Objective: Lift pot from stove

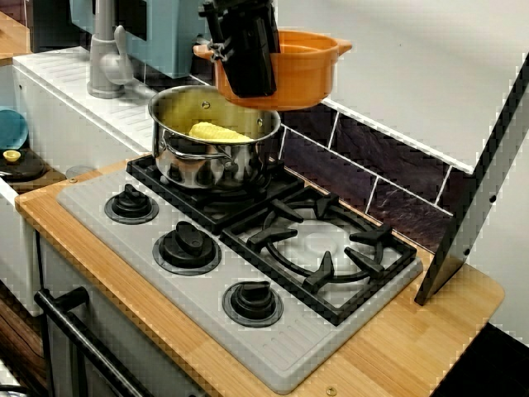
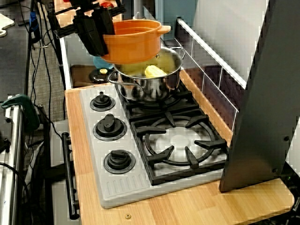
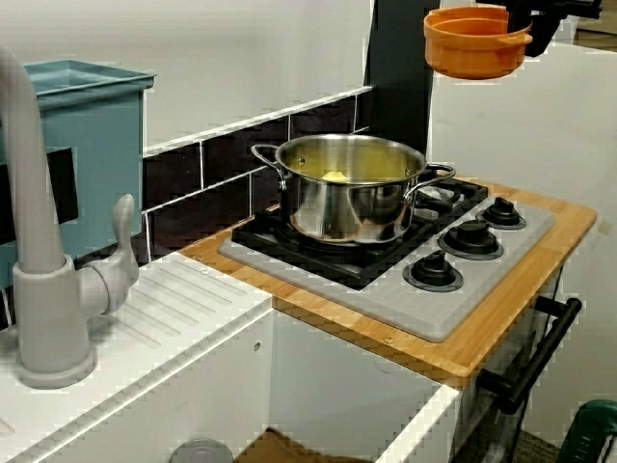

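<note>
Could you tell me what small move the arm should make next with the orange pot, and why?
Probably just hold steady or rise slightly: the gripper grips the orange pot by its rim, already well above the stove and the steel pot.

- The steel pot stood on the rear burner of the stove, off to one side of the raised orange pot, with open air between them.
- The gripper was clamped on the orange pot's rim.
- The front burner grate lay bare.
- A dark slanted panel closed off one end of the counter.
- The tiled backsplash walled the rear.
- The faucet rose beside the stove.
</note>
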Robot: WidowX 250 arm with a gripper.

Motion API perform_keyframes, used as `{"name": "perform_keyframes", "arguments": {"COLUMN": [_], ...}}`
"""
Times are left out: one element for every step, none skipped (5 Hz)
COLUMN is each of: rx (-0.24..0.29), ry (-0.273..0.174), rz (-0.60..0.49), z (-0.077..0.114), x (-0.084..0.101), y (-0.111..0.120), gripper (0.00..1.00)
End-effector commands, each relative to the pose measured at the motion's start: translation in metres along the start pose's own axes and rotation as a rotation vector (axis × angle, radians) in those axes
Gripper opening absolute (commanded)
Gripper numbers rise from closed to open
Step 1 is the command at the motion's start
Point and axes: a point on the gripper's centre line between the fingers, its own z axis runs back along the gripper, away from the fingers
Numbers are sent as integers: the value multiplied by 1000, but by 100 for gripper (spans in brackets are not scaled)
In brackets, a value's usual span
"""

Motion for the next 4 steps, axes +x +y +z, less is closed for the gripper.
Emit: {"name": "perform_keyframes", "arguments": {"rx": [43,53,65,65], "ry": [-31,-29,-21,-28], "rz": [-7,-8,3,7], "z": [13,11,13,15], "x": [5,5,6,6], "y": [1,1,4,5], "gripper": [0,0,0,0]}}
